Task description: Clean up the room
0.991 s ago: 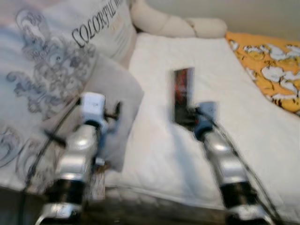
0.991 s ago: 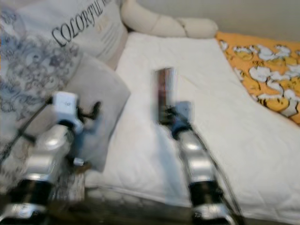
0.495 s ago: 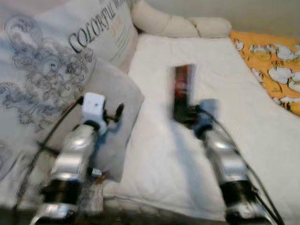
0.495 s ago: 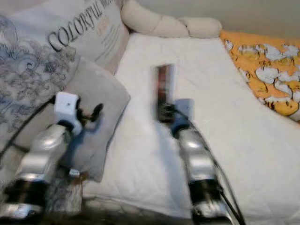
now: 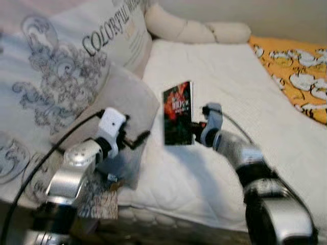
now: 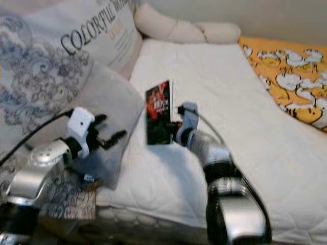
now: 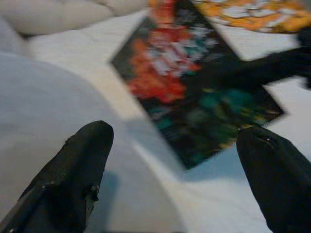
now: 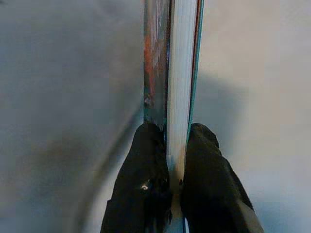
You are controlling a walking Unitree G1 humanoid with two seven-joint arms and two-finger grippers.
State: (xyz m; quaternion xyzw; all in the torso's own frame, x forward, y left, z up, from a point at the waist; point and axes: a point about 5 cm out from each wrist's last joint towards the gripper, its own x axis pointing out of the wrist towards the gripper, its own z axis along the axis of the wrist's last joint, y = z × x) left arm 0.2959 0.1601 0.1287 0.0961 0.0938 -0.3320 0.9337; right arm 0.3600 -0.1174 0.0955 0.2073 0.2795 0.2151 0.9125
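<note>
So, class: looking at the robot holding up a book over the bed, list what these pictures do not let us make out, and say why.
- Book title: cover lettering too small and soft in the eye views; blurred in the left wrist view.
- Book's back cover: turned away; the right wrist view gives the page edge between the right gripper fingers.
- Pillow wording: cut off by the top edge after "COLORFUL".
- Orange blanket: runs off the right edge.
- Left gripper: open, holding nothing.

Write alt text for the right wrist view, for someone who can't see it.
Seen from the wrist, the right gripper pinches a thin book by its edge between two black fingers, with the white page block and dark cover running straight up the picture. Behind it lies blurred pale bedding.
</note>
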